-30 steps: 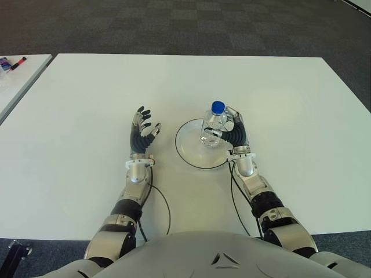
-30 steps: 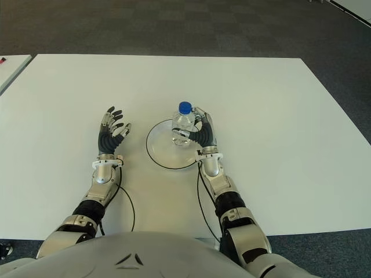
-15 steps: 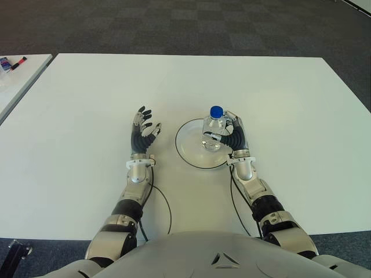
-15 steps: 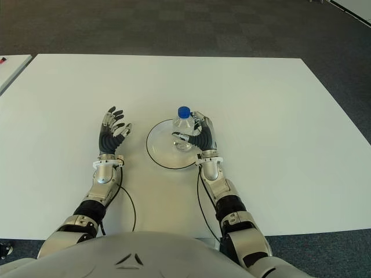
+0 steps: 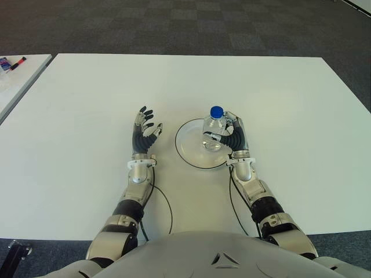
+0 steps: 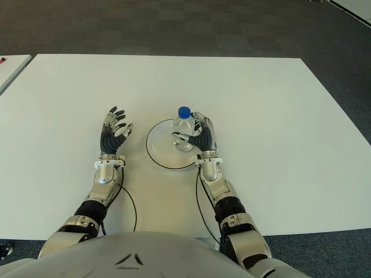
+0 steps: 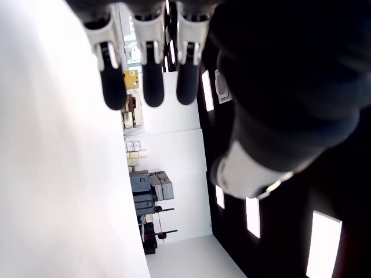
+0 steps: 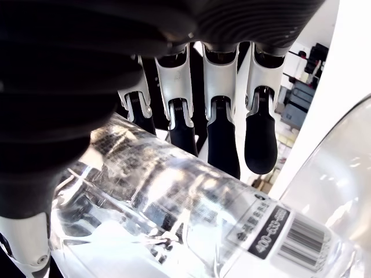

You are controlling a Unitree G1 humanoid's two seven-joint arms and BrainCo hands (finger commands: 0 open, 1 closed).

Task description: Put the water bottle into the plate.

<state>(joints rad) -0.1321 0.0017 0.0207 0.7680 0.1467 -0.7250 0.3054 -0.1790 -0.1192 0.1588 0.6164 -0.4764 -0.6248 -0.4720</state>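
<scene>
My right hand (image 5: 233,138) grips the clear, blue-capped water bottle (image 5: 214,128) standing upright on the plate (image 5: 188,152); my left hand (image 5: 143,132) shows left of it, fingers spread, empty.

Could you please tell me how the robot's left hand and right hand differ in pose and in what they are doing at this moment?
The right hand is curled around the water bottle, which stands upright in the plate; the left hand holds nothing, fingers spread. The right hand sits at the plate's right edge; the left hand shows apart from the plate, on its left, above the white table. Both have dark fingers and silver wrists.
</scene>
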